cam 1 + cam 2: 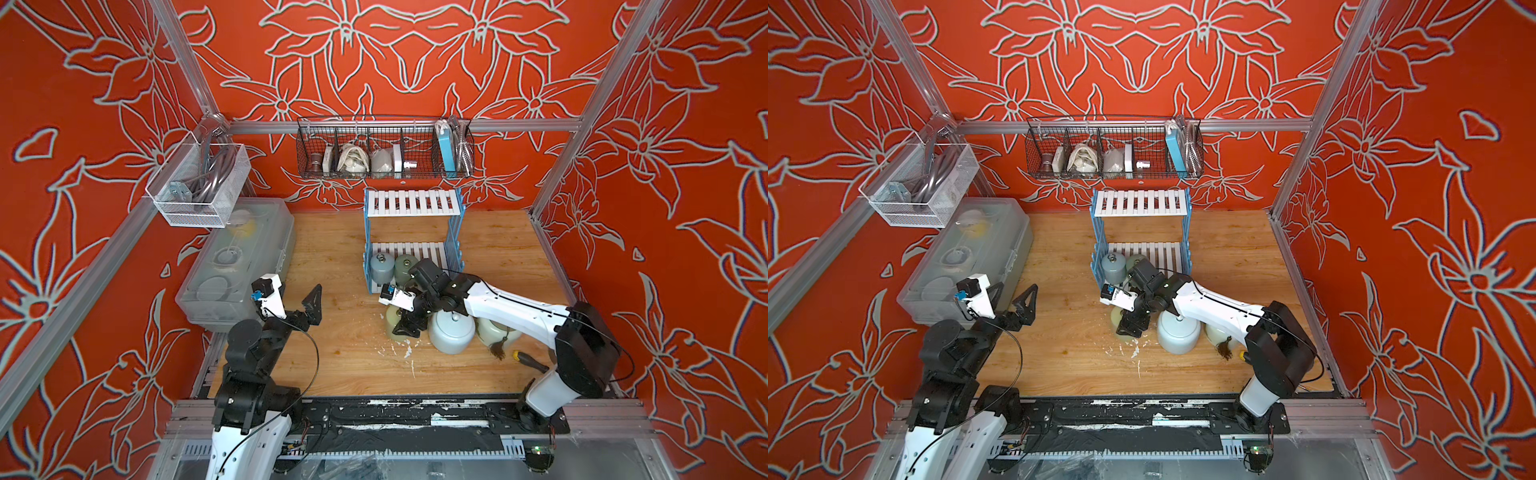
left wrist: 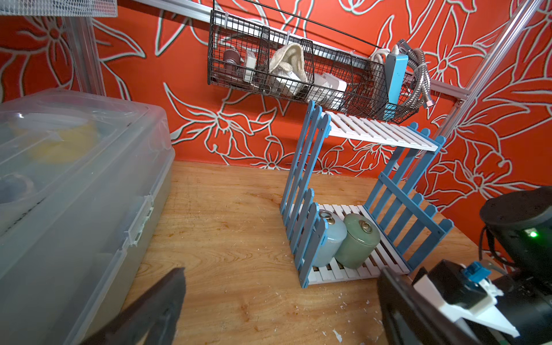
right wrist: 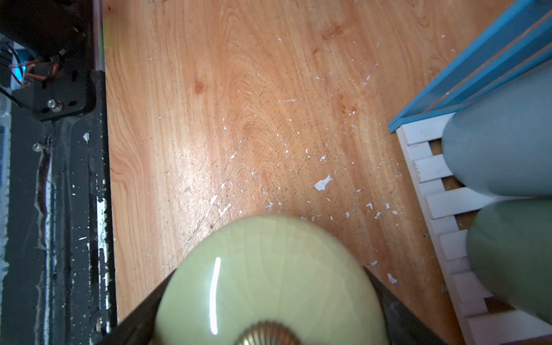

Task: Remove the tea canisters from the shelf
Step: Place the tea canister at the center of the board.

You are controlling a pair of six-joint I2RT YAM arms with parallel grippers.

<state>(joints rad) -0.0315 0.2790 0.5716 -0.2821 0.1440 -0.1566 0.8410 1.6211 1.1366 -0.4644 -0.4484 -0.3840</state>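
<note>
The shelf (image 1: 411, 203) (image 1: 1140, 203) stands at the back of the table. On its lower board sit a grey-blue canister (image 1: 381, 268) (image 2: 328, 239) and a green canister (image 1: 404, 268) (image 2: 357, 242) side by side. My right gripper (image 1: 405, 326) (image 3: 268, 298) is shut on the olive canister (image 1: 392, 318) (image 3: 268, 277), just in front of the shelf; its fingers hug both sides. The large pale-blue canister (image 1: 451, 332) and the cream tasselled canister (image 1: 494, 332) stand on the table beside it. My left gripper (image 1: 309, 305) (image 2: 277, 313) is open over bare wood.
A clear plastic box (image 1: 237, 266) fills the table's left side. A black wire basket (image 1: 384, 153) hangs above the shelf, and a white mesh basket (image 1: 199, 183) hangs at the left. A yellow-and-black tool handle (image 1: 528, 359) lies near my right arm. White flakes litter the wood.
</note>
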